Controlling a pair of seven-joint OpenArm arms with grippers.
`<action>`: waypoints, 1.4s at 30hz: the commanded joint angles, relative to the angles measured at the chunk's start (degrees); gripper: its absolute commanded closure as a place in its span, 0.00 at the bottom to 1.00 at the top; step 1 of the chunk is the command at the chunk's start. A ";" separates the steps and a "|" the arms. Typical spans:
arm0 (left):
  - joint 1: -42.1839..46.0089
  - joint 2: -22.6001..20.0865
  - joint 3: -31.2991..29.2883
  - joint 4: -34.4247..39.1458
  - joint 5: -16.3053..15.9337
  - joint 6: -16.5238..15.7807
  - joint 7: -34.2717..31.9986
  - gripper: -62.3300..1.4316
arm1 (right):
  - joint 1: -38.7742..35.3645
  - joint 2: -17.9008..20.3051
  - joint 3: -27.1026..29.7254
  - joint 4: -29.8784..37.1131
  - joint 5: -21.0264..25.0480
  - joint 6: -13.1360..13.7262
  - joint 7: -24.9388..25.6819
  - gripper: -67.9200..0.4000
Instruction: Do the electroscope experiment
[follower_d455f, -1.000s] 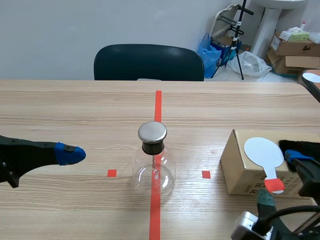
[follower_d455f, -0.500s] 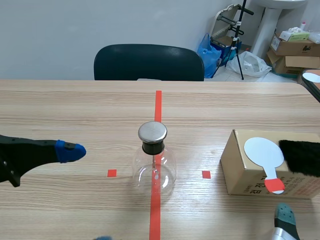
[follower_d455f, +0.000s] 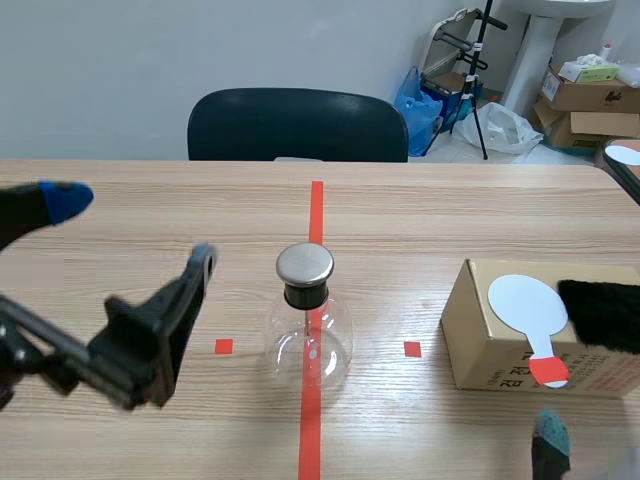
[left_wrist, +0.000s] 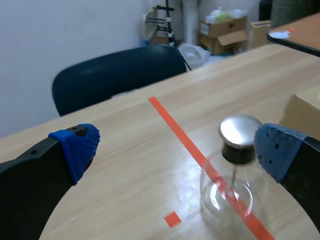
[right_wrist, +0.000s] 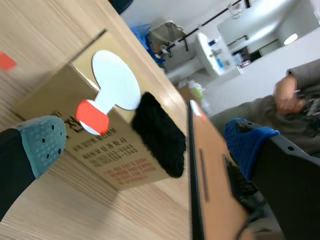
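Spreading wide and holding nothing, the left gripper (left_wrist: 175, 147) has the electroscope (left_wrist: 232, 170) ahead of it, nearer one blue pad than the other and not touched. In the scene view this arm hangs raised and tilted over the table's (follower_d455f: 450, 215) left side. The glass flask stands upright on the red tape line, its metal cap on top. Low at the near edge, the right gripper (right_wrist: 145, 145) is also parted and empty. Ahead of it sits a cardboard box (right_wrist: 60, 100), with a white paddle (right_wrist: 115, 80) and a black fur pad (right_wrist: 160, 132) lying on top, just beside each other.
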 joint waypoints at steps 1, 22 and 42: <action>-0.22 -0.50 0.70 1.88 -1.36 0.28 0.46 0.00 | 0.48 1.66 1.44 1.60 1.84 2.73 2.19 0.00; 0.00 -5.57 1.09 2.86 -0.98 -0.57 3.58 0.00 | 0.50 15.37 3.34 26.97 26.12 37.77 -12.92 0.00; -0.02 -5.55 1.09 2.86 -0.96 -0.57 3.56 0.00 | 2.25 17.09 8.09 27.41 36.44 49.22 -15.19 0.00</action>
